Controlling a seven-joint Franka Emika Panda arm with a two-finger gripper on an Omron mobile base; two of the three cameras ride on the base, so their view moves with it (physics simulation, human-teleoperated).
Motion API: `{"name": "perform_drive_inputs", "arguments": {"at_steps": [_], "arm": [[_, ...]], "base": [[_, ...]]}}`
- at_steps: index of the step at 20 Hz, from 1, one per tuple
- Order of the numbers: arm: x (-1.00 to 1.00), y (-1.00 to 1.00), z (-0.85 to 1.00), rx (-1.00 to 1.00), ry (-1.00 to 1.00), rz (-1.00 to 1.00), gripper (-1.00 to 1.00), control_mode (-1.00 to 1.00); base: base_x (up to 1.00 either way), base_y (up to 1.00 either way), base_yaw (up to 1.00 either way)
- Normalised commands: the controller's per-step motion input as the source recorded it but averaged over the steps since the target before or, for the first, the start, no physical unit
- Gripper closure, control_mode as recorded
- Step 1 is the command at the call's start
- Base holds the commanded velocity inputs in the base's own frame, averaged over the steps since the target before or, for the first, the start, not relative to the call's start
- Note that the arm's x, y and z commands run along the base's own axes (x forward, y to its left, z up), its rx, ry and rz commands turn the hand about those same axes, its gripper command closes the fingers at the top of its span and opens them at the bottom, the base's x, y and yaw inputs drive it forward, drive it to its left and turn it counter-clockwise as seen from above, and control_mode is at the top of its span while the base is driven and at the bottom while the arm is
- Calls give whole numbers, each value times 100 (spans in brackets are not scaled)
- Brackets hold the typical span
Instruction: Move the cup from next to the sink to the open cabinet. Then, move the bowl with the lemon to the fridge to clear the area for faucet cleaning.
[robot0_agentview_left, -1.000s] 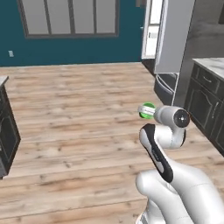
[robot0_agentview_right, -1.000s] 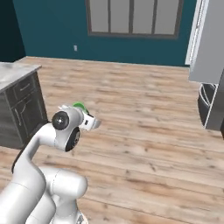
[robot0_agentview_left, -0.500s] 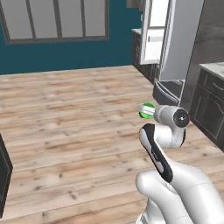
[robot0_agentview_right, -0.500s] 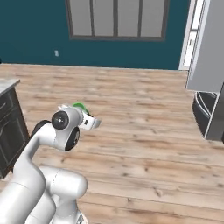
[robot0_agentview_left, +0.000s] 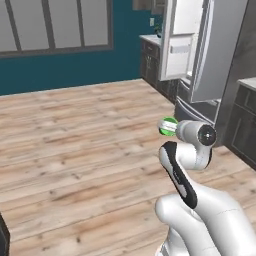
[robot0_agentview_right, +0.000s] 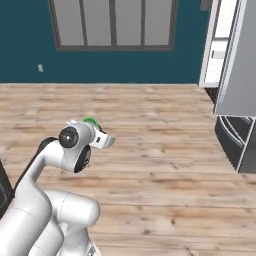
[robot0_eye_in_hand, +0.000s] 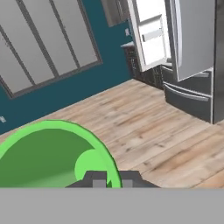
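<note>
Above wooden floor (robot0_agentview_left: 75, 145), jaws (robot0_eye_in_hand: 113, 180) clamp the green bowl (robot0_eye_in_hand: 52, 155) rim.

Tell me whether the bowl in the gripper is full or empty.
Not empty: the hand view looks into the green bowl and shows the lemon in it. The gripper is shut on its rim.

Arm folded up over base, forearm level; hand (robot0_eye_in_hand: 110, 178) clamped tight, pointing forward.

No writing, label, brand, number or sign can be read on any surface in these three views of the kitchen.
</note>
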Motion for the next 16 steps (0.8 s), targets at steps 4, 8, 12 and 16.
{"name": "perform_drive_inputs", "arguments": {"at_steps": [4, 8, 12, 16], "arm": [[0, 0, 0, 0, 0, 0, 100, 100], [0, 0, 0, 0, 0, 0, 100, 100], [0, 0, 0, 0, 0, 0, 100, 100], [0, 0, 0, 0, 0, 0, 100, 100]], "base": [[100, 75, -25], [100, 44, -16], [100, 0, -5], [100, 2, -6]]}}
